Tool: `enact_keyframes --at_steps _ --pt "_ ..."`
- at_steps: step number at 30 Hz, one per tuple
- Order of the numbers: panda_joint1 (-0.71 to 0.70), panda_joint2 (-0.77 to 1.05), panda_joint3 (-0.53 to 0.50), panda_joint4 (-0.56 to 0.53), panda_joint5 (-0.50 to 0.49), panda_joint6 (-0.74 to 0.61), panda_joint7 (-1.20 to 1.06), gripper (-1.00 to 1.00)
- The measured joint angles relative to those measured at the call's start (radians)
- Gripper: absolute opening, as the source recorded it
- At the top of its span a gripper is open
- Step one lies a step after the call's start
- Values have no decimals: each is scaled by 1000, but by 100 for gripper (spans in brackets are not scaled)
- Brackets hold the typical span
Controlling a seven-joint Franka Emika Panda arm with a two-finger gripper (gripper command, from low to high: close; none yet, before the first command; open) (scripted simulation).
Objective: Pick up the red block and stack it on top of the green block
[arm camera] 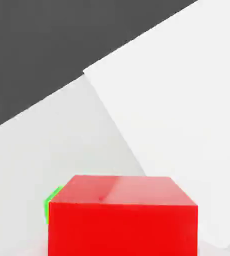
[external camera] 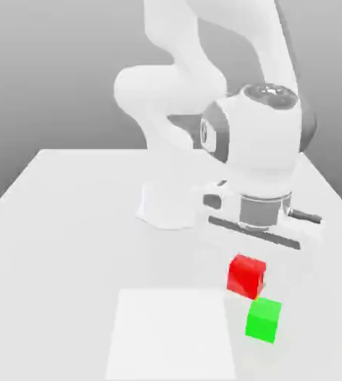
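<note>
Tool [external camera: 261,242] pale, fingers indistinct above red block [external camera: 246,276]

Arm bent, gripper [external camera: 257,257] pointing down

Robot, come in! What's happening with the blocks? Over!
Pincer above the table. Red block below the hand, not on green block. Green close beside red.

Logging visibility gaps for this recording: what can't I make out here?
- Most of the green block, hand view: hidden behind the red block.
- Lower part of the red block, hand view: cut off by the picture's edge.
- Undersides of both blocks, exterior view: hidden by the blocks themselves.
</note>
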Motion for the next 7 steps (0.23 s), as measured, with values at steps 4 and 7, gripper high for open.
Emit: enact_keyframes --at_steps 4,7 --pt "-21 133 -68 8 -88 120 54 -100" --pt "-17 154 -76 9 -103 139 65 100"
